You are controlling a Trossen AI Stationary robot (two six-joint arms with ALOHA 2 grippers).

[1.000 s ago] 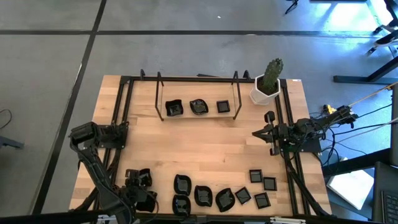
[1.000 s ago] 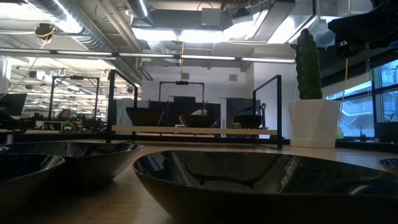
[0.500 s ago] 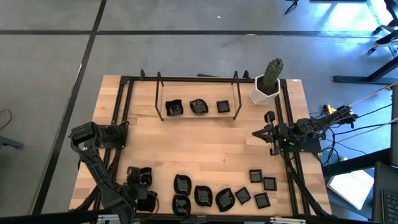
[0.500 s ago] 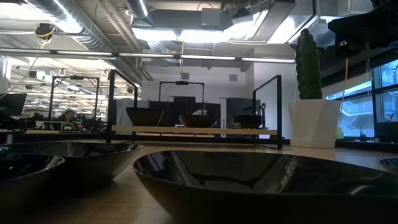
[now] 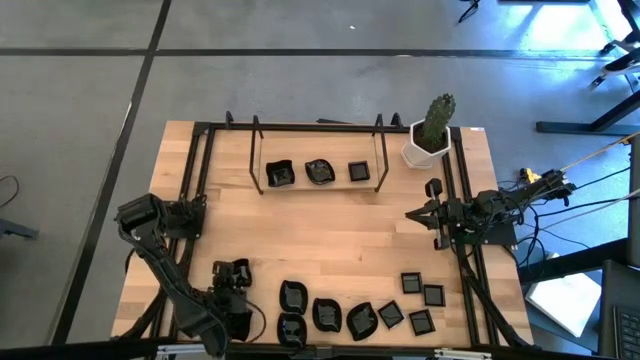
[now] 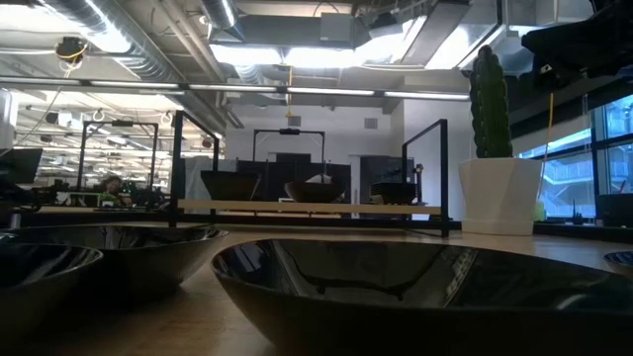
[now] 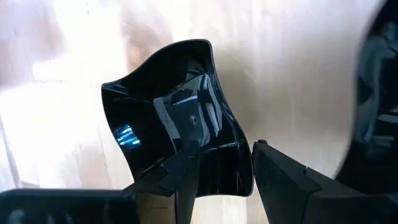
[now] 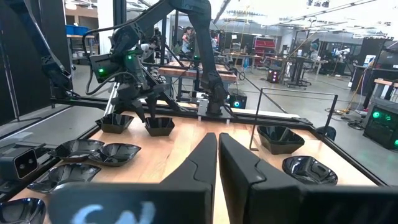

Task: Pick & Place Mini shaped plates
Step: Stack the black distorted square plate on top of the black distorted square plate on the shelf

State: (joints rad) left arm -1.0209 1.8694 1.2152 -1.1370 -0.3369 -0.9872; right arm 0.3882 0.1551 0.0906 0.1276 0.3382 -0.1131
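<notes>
Three plates (image 5: 317,172) already sit in a row inside the black rack (image 5: 318,150) at the upper middle of the high view, one wavy square, one rounded, one flat square, so a first set looks placed. Most of the work is left: a cluster of rounded plates (image 5: 330,312) lies along the lower middle of the counter (image 5: 330,235), a group of small flat squares (image 5: 420,295) at the lower right, and a couple more at the lower left. There the left gripper (image 5: 232,283) is low over the lower-left plates, and the left wrist view shows its fingers (image 7: 180,177) set either side of the near rim of a wavy plate (image 7: 171,106), which lies on the wood; they are still part open, not yet closed on the rim. The right gripper (image 5: 420,213) waits at the right edge of the frame, its fingers (image 8: 199,162) pressed together on nothing. A cactus pot (image 5: 430,135) stands at the upper right.
</notes>
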